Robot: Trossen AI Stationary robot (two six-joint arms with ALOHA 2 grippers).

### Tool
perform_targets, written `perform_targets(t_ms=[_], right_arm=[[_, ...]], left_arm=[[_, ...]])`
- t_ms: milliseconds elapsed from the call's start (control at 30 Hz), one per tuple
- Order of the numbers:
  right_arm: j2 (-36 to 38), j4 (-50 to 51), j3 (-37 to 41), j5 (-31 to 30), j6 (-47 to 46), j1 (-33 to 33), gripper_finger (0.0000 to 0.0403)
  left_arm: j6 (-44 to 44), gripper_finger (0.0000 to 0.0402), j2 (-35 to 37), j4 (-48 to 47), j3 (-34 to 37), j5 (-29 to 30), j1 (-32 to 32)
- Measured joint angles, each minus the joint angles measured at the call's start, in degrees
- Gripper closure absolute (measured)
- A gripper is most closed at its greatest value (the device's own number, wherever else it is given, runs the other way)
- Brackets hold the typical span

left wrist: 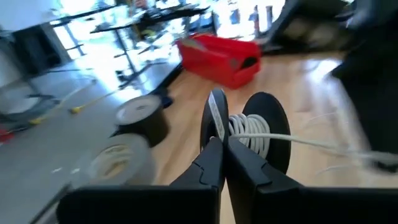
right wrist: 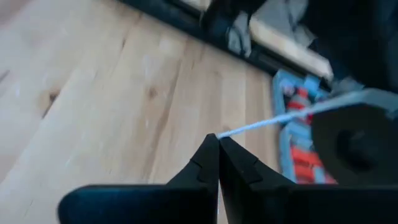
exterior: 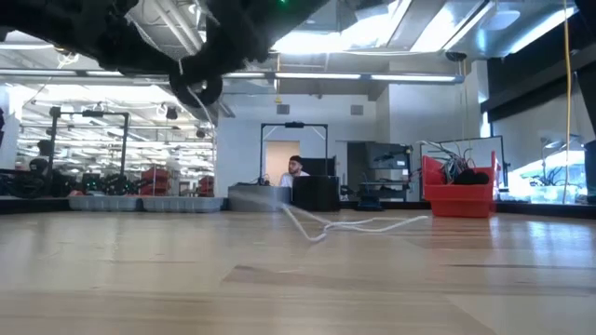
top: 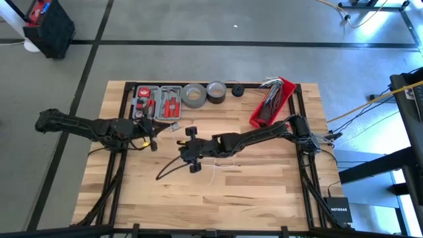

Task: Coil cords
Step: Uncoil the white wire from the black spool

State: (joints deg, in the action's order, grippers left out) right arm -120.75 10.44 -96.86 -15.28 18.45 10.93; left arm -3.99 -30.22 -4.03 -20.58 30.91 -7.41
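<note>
The thin white cord is partly wound on a small black spool (left wrist: 268, 127). From the winding (left wrist: 249, 132) it runs off taut (left wrist: 317, 145) toward my right gripper. My left gripper (top: 152, 137) is left of the table's middle, shut on the spool. My right gripper (top: 183, 149) is near the middle, shut on the cord (right wrist: 249, 129), with the spool (right wrist: 354, 149) just ahead of it. Slack cord (exterior: 358, 223) lies in loose bends on the table (top: 213, 173), also below my right arm. My left gripper pinches the rim of one spool flange (left wrist: 215, 118) between its two fingertips. The spool is lifted clear of the table, its axis roughly level. My right gripper pinches a single strand of the cord (right wrist: 219, 134) at its fingertips, well above the table. The strand runs on taut to the spool.
A grey tool case (top: 158, 100) with red tools, two grey tape rolls (top: 193, 95) (top: 216, 90) and a small black part (top: 237, 91) stand along the far edge. A red bin (top: 271, 102) of wires stands at the far right. The near half of the table (top: 218, 198) is bare wood.
</note>
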Motion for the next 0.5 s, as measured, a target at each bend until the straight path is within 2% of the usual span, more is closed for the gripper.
perform_targets(t_ms=[133, 500], right_arm=[[0.0, -3.8, 0.0, -0.8, 2.7, 0.9, 0.0398], [0.1, -4.9, 0.0, -0.1, 5.4, 1.7, 0.0399]], left_arm=[[-0.4, 0.0398, 0.0, -2.8, 0.0, 5.2, 0.0], [-0.5, 0.0398, 0.1, -2.8, 0.0, 6.2, -0.1]])
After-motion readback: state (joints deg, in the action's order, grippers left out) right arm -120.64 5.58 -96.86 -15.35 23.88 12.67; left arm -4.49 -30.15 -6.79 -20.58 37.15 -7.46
